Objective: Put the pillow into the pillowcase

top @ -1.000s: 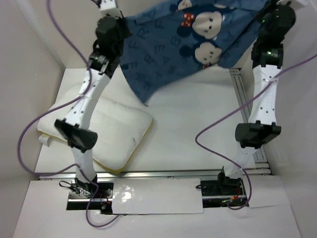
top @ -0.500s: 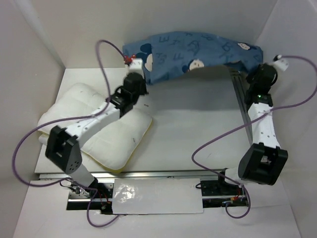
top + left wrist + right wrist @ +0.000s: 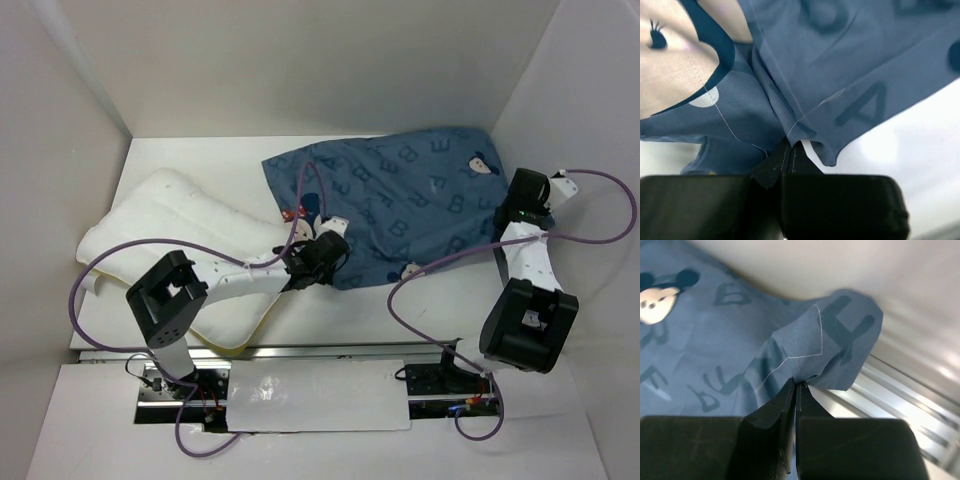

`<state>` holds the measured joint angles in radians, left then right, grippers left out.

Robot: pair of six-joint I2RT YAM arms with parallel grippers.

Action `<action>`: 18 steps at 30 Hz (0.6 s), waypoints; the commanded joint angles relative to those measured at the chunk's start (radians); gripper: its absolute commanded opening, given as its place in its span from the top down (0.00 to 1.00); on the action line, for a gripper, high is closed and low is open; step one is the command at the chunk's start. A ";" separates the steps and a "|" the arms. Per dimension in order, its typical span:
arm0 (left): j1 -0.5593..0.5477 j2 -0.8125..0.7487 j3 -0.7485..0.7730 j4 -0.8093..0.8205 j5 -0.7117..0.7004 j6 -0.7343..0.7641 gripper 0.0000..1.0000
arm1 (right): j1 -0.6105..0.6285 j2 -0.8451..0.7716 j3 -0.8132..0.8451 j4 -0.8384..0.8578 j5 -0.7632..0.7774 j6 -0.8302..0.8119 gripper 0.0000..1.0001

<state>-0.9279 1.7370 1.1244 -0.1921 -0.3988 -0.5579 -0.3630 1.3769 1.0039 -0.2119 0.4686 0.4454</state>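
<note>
A white table (image 3: 400, 310) sits boxed in by plain white panels: a back wall (image 3: 300, 60), a left wall (image 3: 50, 180) and a right wall (image 3: 590, 100). An aluminium rail (image 3: 330, 350) runs along the table's near edge. The light is soft and even.

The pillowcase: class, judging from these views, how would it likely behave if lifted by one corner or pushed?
The pillowcase is probably floppy: it bunches into folds where the left tool pinches it and curls over at the right tool. Likely light: the cloth looks thin. Pushed, it would probably wrinkle rather than slide whole; it lies creased on the table.
</note>
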 commanded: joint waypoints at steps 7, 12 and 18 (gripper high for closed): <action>-0.065 -0.119 -0.069 -0.162 0.107 -0.146 0.94 | -0.129 0.018 0.007 -0.101 -0.046 0.063 0.41; -0.112 -0.192 -0.057 -0.256 0.109 -0.146 0.47 | -0.129 -0.084 -0.043 -0.032 -0.165 -0.002 0.11; -0.126 -0.301 0.047 -0.386 0.054 -0.121 0.00 | 0.013 -0.111 -0.008 -0.032 -0.248 -0.112 0.01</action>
<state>-1.0554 1.4979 1.0885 -0.4961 -0.2958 -0.6807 -0.4370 1.2842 0.9642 -0.2897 0.2810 0.4057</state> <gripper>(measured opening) 0.988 0.988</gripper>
